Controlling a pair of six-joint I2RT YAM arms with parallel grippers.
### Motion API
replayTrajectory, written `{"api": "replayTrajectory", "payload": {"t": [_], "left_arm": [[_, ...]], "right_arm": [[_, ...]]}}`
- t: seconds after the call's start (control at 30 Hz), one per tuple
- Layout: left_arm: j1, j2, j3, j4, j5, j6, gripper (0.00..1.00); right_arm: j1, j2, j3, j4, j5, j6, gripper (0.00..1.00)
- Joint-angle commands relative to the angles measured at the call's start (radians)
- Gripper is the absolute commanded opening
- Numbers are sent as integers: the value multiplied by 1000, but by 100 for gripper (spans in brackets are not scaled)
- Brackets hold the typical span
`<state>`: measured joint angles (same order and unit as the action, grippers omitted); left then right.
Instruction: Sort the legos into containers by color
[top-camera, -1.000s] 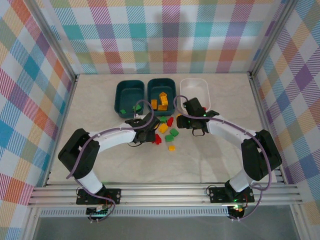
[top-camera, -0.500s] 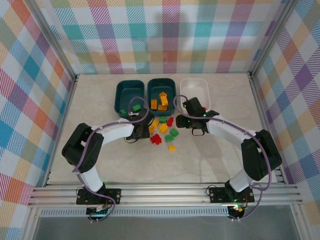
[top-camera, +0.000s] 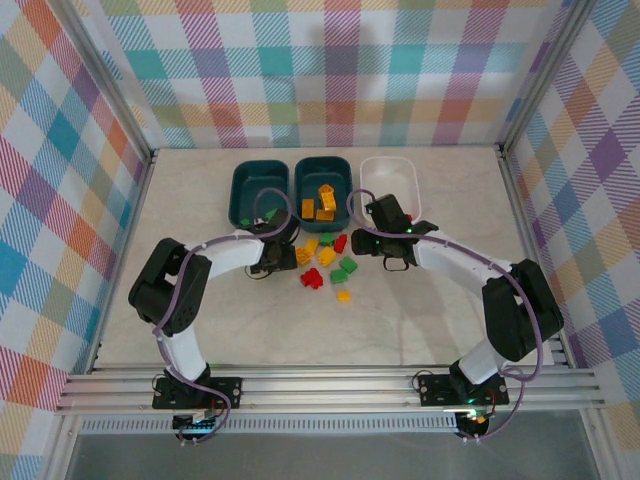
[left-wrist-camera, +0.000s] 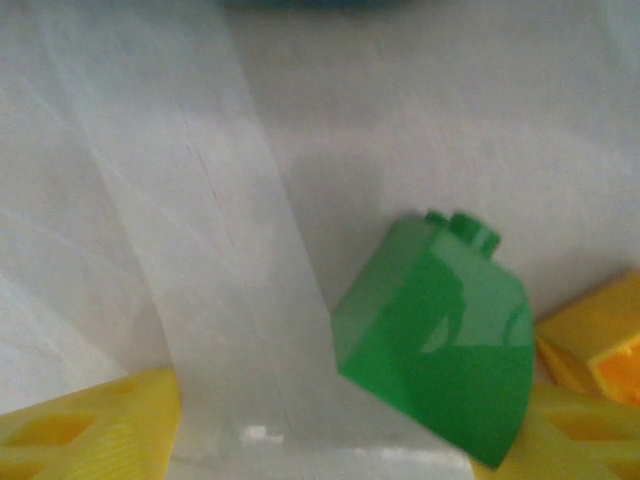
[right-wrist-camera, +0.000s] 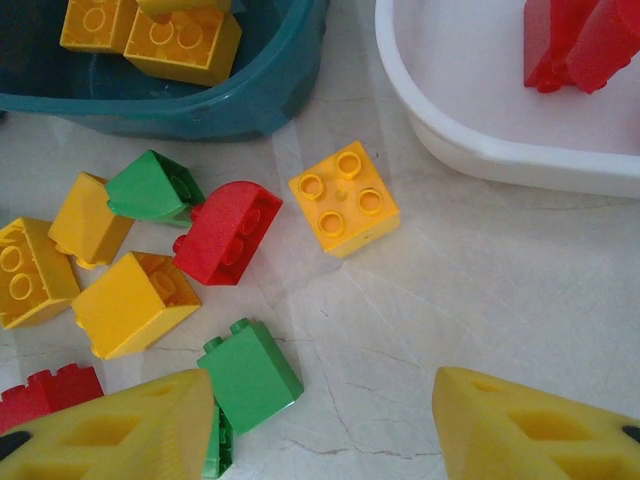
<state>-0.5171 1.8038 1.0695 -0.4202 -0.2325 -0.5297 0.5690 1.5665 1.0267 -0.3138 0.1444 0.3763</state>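
Your left gripper (left-wrist-camera: 350, 400) was down at the loose pile on the table (left-wrist-camera: 150, 150), jaws apart. A green brick (left-wrist-camera: 435, 335) sat between them, up against one finger. There was a clear gap to the other finger (left-wrist-camera: 90, 425), so it wasn't clamped.

Your right gripper (right-wrist-camera: 325, 390) hung spread wide over bare table with nothing in it. A second green brick (right-wrist-camera: 250, 375) lay just beside one of its fingers.

Bins:
- Yellow bricks (right-wrist-camera: 180, 40) were in the middle teal bin (right-wrist-camera: 230, 110).
- Red bricks (right-wrist-camera: 575, 40) were in the white bin (right-wrist-camera: 480, 150).
- Green pieces (top-camera: 246, 221) were in the left teal bin (top-camera: 236, 190).

Loose in front of the bins were a four-stud yellow brick (right-wrist-camera: 343, 197), a red brick (right-wrist-camera: 228, 232) touching a third green brick (right-wrist-camera: 155, 187), and more yellow ones (right-wrist-camera: 135, 303) beside them.
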Motion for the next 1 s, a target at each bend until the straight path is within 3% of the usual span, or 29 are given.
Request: {"api": "replayTrajectory", "payload": {"t": [0.0,0.27,0.7,0.97], "left_arm": [[18,43,70,31,-1,19,74],[34,148,165,29,7,48,72],[37,133,138,52,15,70,38],[33,19,107,23,50,57,27]], "right_arm": [[-3,18,-3,27,-8,-17,60],[-3,13,-2,22,1,-24,60],[-2,1,-2,29,-8,-26,60],[-3,-3,-3,30,-2,-25,60]]}}
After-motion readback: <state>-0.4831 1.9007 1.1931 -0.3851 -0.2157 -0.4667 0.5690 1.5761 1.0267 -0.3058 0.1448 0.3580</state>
